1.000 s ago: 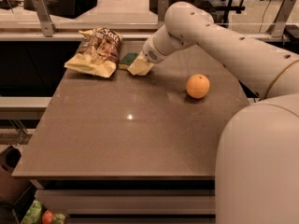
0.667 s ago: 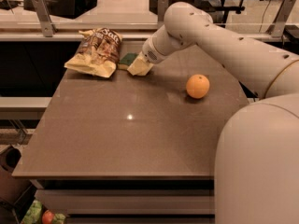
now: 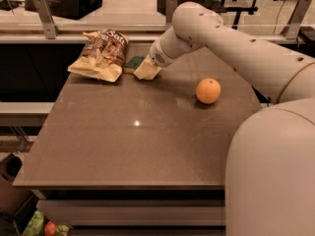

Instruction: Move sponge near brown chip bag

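Near the counter's [image 3: 123, 146] far edge, the gripper [image 3: 146, 71] meets the sponge [image 3: 133, 62] beside the chip bag [image 3: 101, 54]; whether it grips cannot be told.

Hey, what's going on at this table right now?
The robot's arm reaches across the table to its far corner, where the pincer is down at the sponge. The sponge lies right beside the brown chip bag, so the move looks close to finished. An orange sits apart, nearer the middle.
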